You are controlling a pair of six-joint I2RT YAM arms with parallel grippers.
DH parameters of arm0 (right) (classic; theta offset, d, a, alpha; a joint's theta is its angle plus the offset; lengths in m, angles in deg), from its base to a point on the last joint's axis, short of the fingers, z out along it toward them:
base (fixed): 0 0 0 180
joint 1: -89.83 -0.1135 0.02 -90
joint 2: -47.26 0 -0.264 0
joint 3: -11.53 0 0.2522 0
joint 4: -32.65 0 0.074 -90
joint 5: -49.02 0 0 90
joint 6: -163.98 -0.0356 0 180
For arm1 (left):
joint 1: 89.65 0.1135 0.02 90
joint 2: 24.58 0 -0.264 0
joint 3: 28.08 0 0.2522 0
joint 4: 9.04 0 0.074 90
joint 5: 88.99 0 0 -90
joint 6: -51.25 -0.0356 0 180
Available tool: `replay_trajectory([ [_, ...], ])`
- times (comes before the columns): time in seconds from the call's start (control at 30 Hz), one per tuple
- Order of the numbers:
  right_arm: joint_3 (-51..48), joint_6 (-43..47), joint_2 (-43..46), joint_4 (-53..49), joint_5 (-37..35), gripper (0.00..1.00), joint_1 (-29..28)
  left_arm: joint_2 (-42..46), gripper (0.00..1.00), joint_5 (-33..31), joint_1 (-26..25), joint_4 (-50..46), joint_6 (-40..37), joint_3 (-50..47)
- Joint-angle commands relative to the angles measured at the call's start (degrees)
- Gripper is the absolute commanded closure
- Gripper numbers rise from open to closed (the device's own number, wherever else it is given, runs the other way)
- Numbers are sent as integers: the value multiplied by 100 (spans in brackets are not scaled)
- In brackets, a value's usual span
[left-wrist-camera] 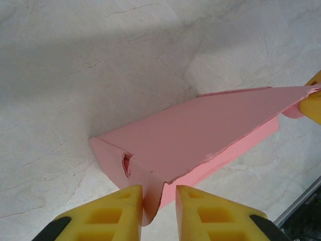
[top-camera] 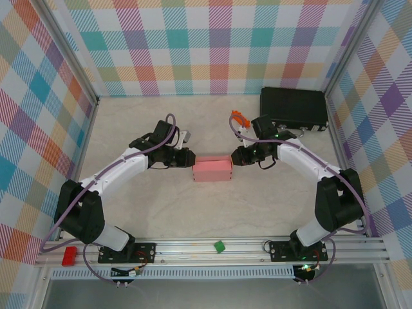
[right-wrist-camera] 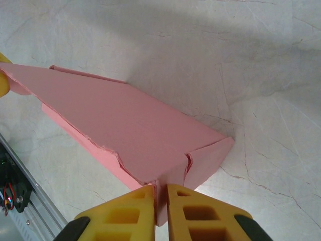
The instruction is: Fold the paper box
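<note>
The worktop (top-camera: 212, 206) is a pale, marble-veined sheet, matte and lightly creased, closed in on three sides by walls (top-camera: 193, 45) of pastel plaid in aluminium frames, and the paper box (top-camera: 212, 170) is held up over about its middle. Taking the paper box as the mark: a black hard case (top-camera: 293, 107) sits beyond it and to its right, against the back corner; a small orange bit (top-camera: 239, 118) lies beyond it, just to the right; a slotted metal rail (top-camera: 193, 252) runs along the near edge on the near side of it, carrying a small green bit (top-camera: 219, 246) almost straight in front of the box and a red block (top-camera: 69, 255) far to its near left. The box is a small, low rectangle of thin pink card, its broad top face smooth and flat, its long lower edge ragged, and each end closed by a tucked flap with a little tear at the corner. The right pincer (right-wrist-camera: 160, 191) is at the box's right end, clamped on the end flap, the card squeezed between its yellow fingers. The left pincer (left-wrist-camera: 158, 193) is at the box's left end, its fingers close around that flap, one against the card and a thin slit beside the other, so a firm pinch cannot be told
</note>
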Motion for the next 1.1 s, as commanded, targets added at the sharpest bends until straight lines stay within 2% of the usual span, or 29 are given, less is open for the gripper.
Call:
replay_trajectory([
  [0.0, 34, -129, -70, 67, 107, 86, -47, 127, 76, -1, 35, 22, 102, -71],
  [0.1, 69, -147, -104, 36, 120, 86, -56, 116, 77, -34, 35, 5, 89, -90],
  [0.27, 146, -206, -153, -6, 102, 86, -64, 105, 83, 58, 32, 85, 143, -122],
  [0.83, 230, -404, -241, -1, 139, 87, -153, 130, 84, 2, 34, 99, 173, -185],
  [1.07, 341, -347, -254, -141, 108, 84, -170, 125, 84, -141, 27, 3, 125, -166],
])
